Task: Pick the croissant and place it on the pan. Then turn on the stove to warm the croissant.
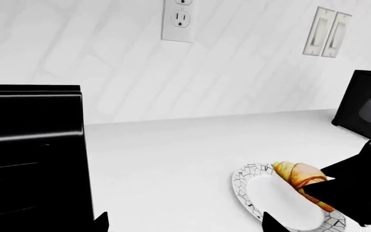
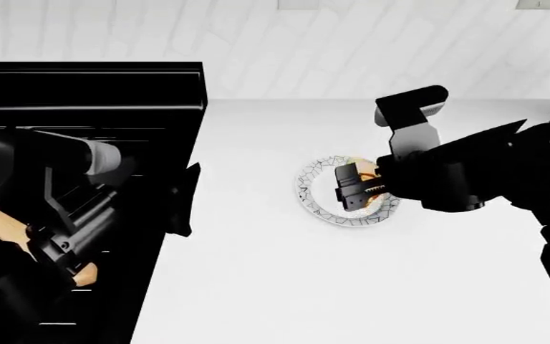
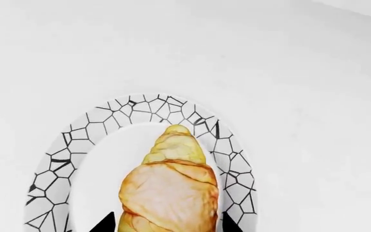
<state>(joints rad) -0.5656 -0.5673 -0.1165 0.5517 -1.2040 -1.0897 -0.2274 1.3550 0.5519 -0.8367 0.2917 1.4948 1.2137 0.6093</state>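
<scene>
Right pincer (image 3: pixel 166 224) straddles croissant (image 3: pixel 169 186) — on plate (image 3: pixel 76 145).

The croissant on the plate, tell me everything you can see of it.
The small golden-brown crescent croissant has ridged, flaky-looking layers tapering to a paler pointed tip. It lies flat on the round white plate with a black cracked-line rim, on the white countertop. The black right gripper sits over it, a dark fingertip on each side; whether they are pressing it cannot be told.

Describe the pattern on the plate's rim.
White with black crackle lines on the plate; right wrist view.
</scene>
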